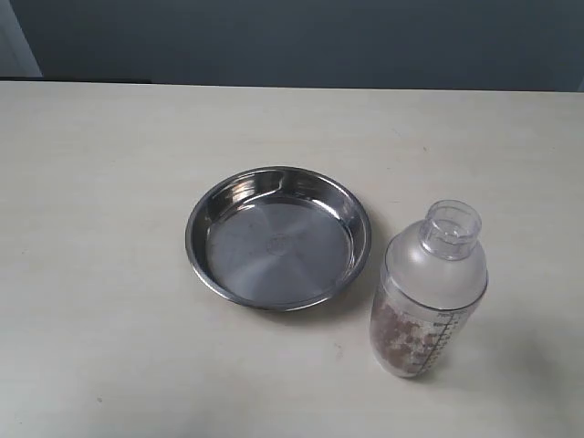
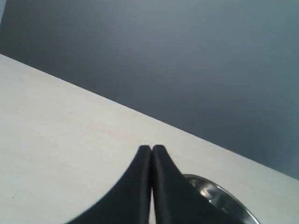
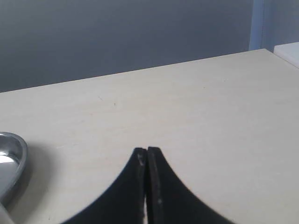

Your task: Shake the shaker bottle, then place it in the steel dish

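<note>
**A:** Where's the bottle [image 1: 429,292] from where you stand?

**B:** Upright on the tabletop [image 1: 100,228], just to the right of the dish [image 1: 274,246], not in it. Their bases sit a little apart. The cap [image 1: 452,226] is on, and pinkish and brown grains [image 1: 406,333] fill the lower part behind the printed marks [image 1: 444,336].

**A:** And the dish?

**B:** Flat on the tabletop near the middle, shiny, nothing lying in it.

**A:** What about the claws?

**B:** Neither shows in the wide view. The left claw [image 2: 151,148] is closed, its two dark fingers pressed tip to tip with nothing between them. It hangs above the tabletop with the dish rim just past it.

**A:** The right one?

**B:** The right claw [image 3: 147,150] is the same, fingers together and holding nothing, over bare tabletop. A sliver of the dish shows off to its side. Behind it all is a dark grey wall [image 1: 301,41].
</note>
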`<act>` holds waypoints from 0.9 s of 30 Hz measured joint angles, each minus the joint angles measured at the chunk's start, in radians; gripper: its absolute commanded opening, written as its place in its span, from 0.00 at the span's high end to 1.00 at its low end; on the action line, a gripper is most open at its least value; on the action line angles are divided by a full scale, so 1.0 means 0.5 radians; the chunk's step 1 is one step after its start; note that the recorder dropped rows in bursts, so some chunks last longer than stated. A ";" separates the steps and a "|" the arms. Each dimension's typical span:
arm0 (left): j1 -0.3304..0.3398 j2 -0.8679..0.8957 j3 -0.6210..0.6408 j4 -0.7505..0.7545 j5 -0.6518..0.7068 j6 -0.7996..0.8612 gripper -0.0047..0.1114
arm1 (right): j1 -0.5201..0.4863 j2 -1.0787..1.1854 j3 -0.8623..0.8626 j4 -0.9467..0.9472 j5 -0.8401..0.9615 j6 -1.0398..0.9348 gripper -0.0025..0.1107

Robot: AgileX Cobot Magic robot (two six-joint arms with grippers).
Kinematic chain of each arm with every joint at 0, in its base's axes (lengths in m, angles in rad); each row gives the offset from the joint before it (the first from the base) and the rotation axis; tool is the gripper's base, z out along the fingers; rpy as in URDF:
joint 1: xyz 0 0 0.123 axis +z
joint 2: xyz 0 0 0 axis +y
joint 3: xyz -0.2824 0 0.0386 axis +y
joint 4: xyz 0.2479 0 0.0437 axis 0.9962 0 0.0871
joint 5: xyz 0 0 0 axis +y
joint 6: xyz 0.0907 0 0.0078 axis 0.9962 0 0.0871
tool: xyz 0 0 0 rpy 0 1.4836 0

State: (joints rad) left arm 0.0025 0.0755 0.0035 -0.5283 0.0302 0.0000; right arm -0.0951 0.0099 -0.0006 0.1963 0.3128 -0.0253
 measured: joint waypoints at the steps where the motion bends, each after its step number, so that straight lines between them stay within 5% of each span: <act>1: 0.000 0.000 -0.010 -0.017 -0.008 0.000 0.96 | 0.000 0.000 0.000 0.000 0.000 0.000 0.98; 5: 0.000 0.000 -0.146 -0.047 -0.016 0.000 0.86 | 0.000 0.000 0.000 0.000 0.000 0.000 0.98; 10: 0.000 0.107 -0.447 0.104 -0.060 0.011 0.36 | 0.000 0.000 0.000 0.000 0.000 0.000 0.98; 12: 0.000 0.218 -0.593 0.268 -0.092 0.015 0.27 | 0.000 0.000 0.000 0.000 0.000 0.000 0.98; 20: -0.206 0.883 -1.033 0.490 -0.170 0.000 0.40 | 0.000 0.000 0.000 0.000 0.000 0.000 0.98; 27: -0.719 1.355 -1.191 1.003 -0.497 0.000 0.40 | 0.000 0.000 0.000 0.000 0.000 0.000 0.98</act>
State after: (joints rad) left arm -0.3568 0.7531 -0.5921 -0.0267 -0.2182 0.0000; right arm -0.0951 0.0099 -0.0006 0.1963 0.3128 -0.0253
